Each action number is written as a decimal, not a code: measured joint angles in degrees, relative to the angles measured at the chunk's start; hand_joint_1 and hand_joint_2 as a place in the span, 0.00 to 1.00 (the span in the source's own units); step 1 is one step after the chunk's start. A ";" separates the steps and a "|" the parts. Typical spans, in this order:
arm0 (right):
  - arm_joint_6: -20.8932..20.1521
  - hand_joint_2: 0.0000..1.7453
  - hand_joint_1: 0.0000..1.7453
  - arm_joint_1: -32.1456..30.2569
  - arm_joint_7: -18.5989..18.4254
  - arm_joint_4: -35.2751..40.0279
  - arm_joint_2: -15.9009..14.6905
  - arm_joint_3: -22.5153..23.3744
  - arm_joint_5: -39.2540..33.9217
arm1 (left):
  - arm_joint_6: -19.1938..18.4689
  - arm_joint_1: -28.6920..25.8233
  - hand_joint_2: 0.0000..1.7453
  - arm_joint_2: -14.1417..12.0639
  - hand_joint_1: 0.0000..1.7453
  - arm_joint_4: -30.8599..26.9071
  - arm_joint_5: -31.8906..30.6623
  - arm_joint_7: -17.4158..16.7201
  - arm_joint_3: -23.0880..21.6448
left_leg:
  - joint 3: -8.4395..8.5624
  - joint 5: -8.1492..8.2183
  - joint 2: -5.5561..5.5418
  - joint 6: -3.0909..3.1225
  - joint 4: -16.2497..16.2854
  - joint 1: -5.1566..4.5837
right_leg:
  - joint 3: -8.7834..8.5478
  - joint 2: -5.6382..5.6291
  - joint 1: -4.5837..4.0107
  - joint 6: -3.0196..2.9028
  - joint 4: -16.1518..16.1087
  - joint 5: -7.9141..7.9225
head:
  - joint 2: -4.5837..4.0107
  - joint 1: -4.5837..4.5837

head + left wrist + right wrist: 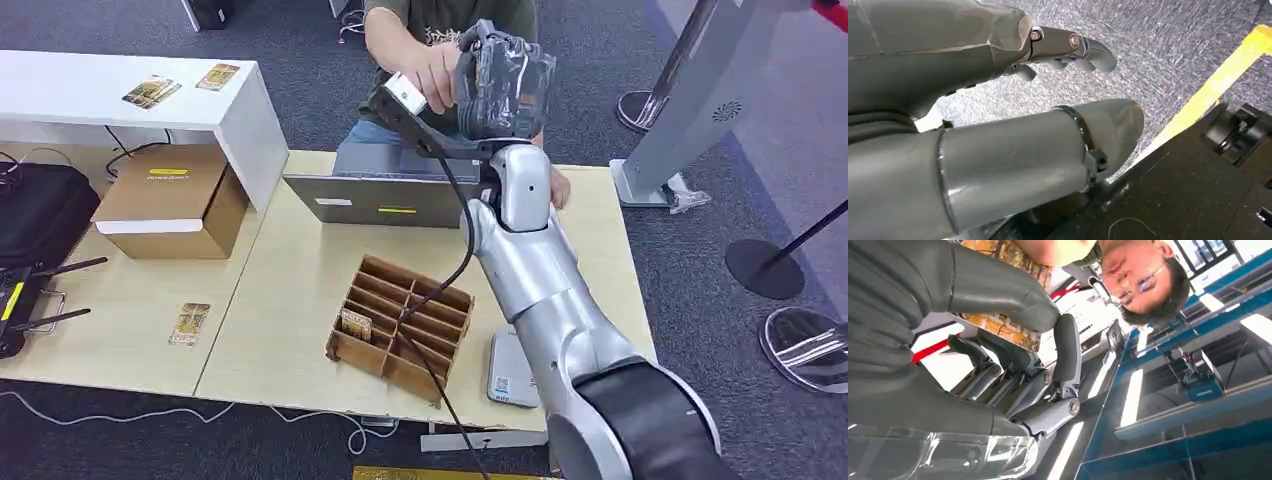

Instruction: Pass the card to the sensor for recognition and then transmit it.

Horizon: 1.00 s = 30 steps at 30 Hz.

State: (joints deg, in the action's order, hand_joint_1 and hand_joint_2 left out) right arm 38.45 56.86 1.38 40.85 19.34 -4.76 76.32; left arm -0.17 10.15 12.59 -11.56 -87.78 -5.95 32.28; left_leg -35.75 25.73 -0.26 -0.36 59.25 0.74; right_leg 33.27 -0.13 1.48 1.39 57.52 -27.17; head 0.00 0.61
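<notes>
At the far left of the head view a black bag (40, 212) lay beside a black router (22, 305) with antennas. Behind them stood a white shelf (130, 100) carrying two gold-printed cards (152, 91), and below its edge sat a cardboard box (170, 200). A loose card (189, 323) lay flat on the pale wooden table (290, 290) just ahead of the box.

Further right, a brown divided tray (400, 327) rested on the table with one card (356, 324) standing upright in a compartment on its left side. A grey laptop (380, 190) sat behind the tray, and a flat white device (510, 372) (partly hidden by the arm) lay to the tray's right.

The right hand (500, 82) was raised above the laptop toward a person's hand (436, 72). In the right wrist view the thumb and the dark fingers (1013, 370) pinched the gold-patterned card (998, 322), with the person's hand at its far end.

The left hand (1058, 85) hung over grey carpet, thumb and fingers apart, holding nothing.
</notes>
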 joint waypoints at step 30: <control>0.04 1.00 0.00 0.88 0.20 -2.91 0.09 0.50 1.18 | -0.26 0.08 0.00 0.00 0.00 0.00 -0.15 0.09 -0.37 | 0.00 0.01 0.01 0.00 0.00 0.00 | 0.01 -0.01 0.00 0.00 0.00 0.00 | 0.00 0.00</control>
State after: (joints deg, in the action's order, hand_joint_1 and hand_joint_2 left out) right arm 38.49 57.74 1.57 37.94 19.43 -4.26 77.50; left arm -0.44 10.23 12.59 -11.56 -87.93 -5.86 31.91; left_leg -35.75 25.73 -0.25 -0.36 59.25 0.74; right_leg 33.28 -0.14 1.48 1.39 57.52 -27.17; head 0.00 0.61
